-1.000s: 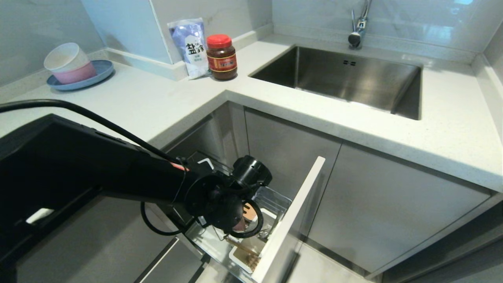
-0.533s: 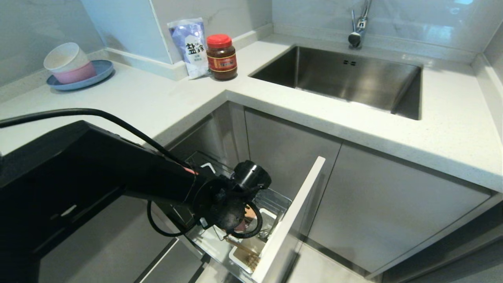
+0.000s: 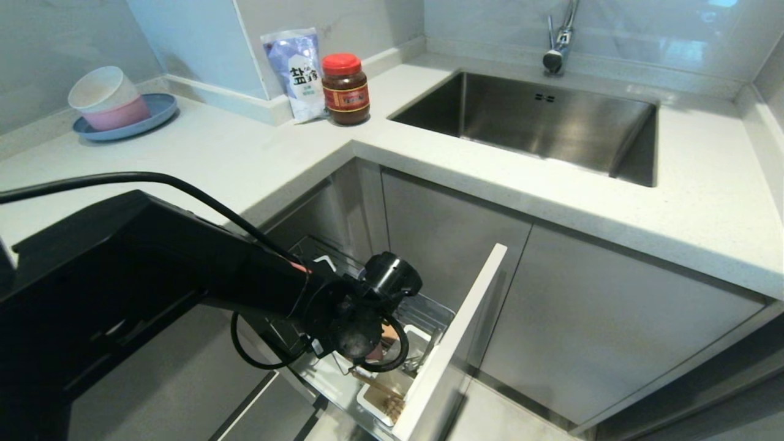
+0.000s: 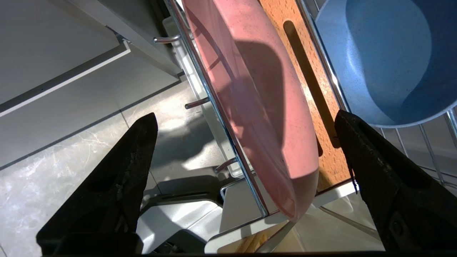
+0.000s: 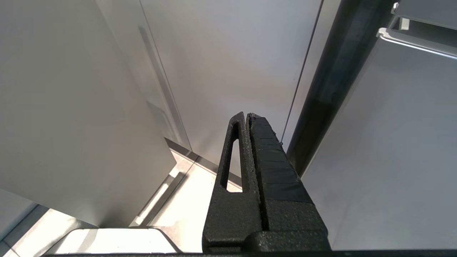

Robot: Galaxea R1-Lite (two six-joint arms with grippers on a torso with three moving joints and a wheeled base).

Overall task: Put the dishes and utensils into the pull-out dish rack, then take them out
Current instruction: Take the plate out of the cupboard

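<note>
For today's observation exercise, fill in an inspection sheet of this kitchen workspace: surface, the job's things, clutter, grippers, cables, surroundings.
Surface: pale worktop with a steel sink.
Job's things: pull-out dish rack drawn open; pink plate on edge between its wires; blue-grey bowl beside it, past the slotted wooden bar; chopsticks in the cutlery box.
Clutter: salt bag, red-lidded jar, stacked cups on a blue plate.
Grippers: left gripper open, astride the plate's rim, apart from it; right gripper shut, by a cabinet front.
Cables: black cable along the left arm.
Surroundings: grey cabinet doors, tap.
</note>
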